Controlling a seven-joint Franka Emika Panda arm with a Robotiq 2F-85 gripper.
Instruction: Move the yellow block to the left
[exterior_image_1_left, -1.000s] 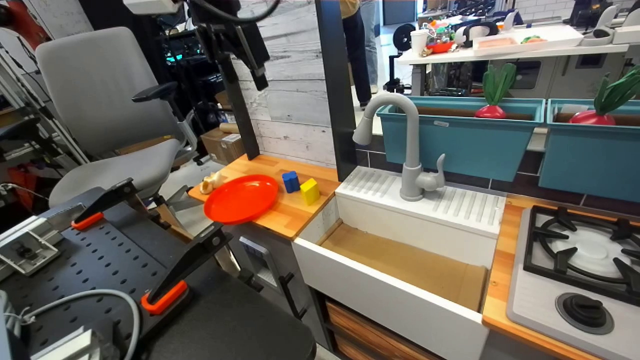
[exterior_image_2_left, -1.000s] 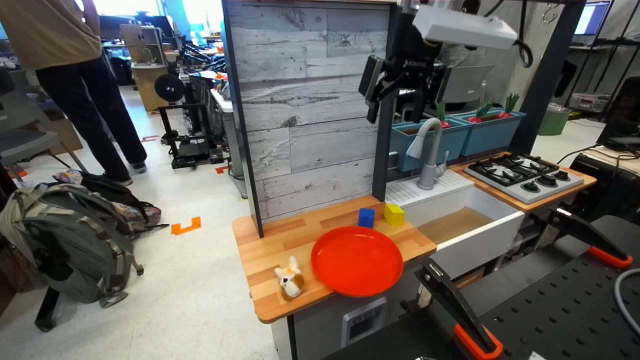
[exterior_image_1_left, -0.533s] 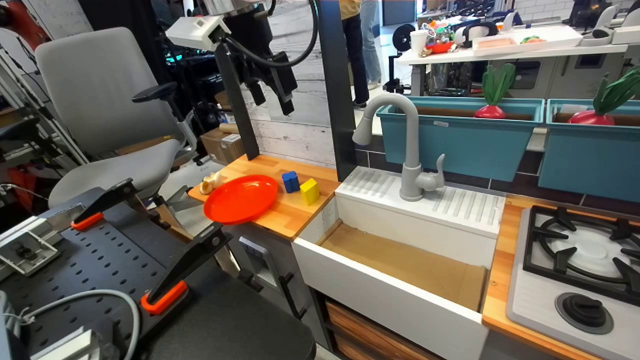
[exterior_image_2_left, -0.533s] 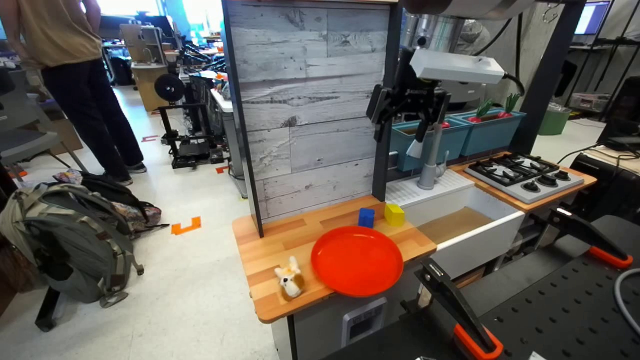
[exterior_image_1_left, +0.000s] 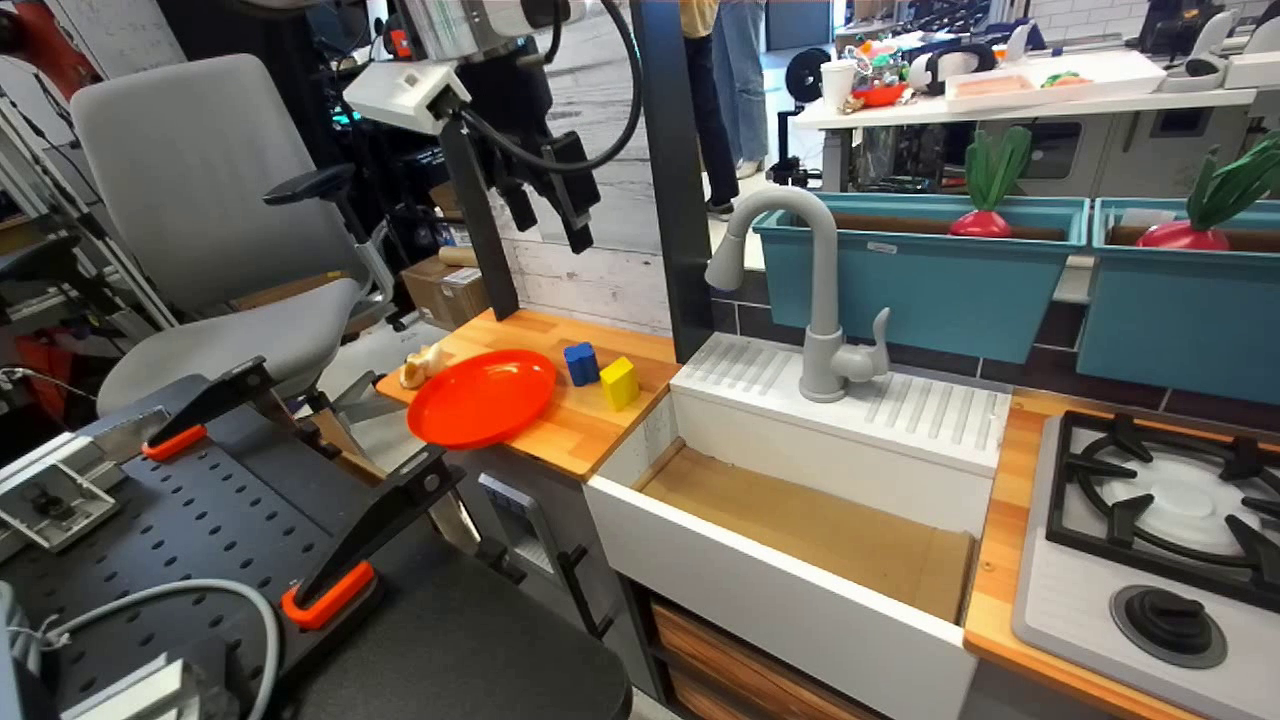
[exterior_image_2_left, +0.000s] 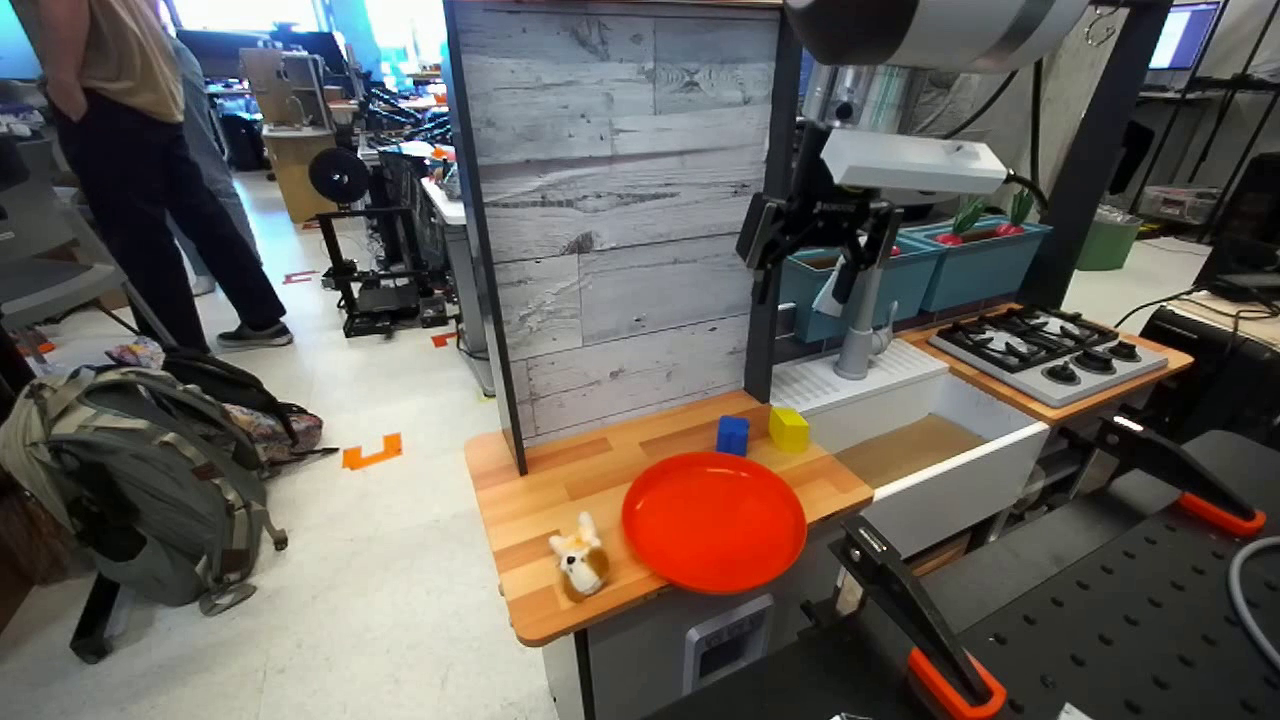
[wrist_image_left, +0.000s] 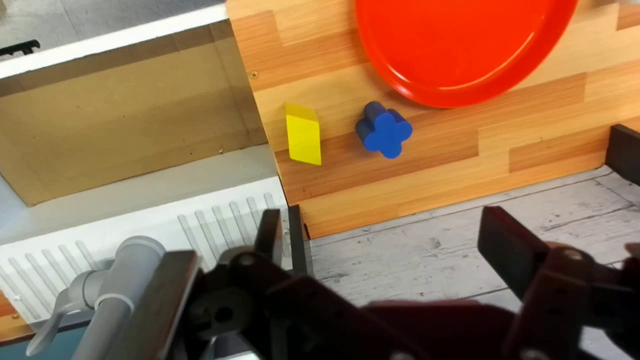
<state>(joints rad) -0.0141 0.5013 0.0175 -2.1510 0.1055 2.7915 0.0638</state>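
Plainly, the yellow block (wrist_image_left: 304, 137) rests on the wooden counter (wrist_image_left: 440, 145), right by the edge that meets the sink (exterior_image_1_left: 780, 605). Beside it stands a blue flower-shaped block (wrist_image_left: 384, 131), and the wrist view shows a strip of bare wood between the two. Near the blue one lies a round orange-red plate (exterior_image_2_left: 714, 522), which appears to reach past the front edge of the counter in both exterior views. Across the plate from the yellow block sits a small white-and-brown stuffed toy (exterior_image_2_left: 580, 562).

Well above the counter hangs the gripper (exterior_image_2_left: 803, 285), its fingers pointing down. The jaws stand wide apart; in the wrist view the counter's back edge and the grey wooden panel (wrist_image_left: 410, 260) show between them.

Cardboard (exterior_image_1_left: 800, 530) covers the bottom of the sink, and a grey faucet (exterior_image_1_left: 823, 270) rises behind it from a ribbed white ledge. Teal planters (exterior_image_1_left: 910, 290) stand behind the faucet, with red vegetables and green leaves in them. Past the sink is a toy stove (exterior_image_1_left: 1045, 610) with black burner grates. Two black clamps with orange ends, one of them this clamp (exterior_image_1_left: 370, 520), sit on a black table (exterior_image_1_left: 450, 640) in front.
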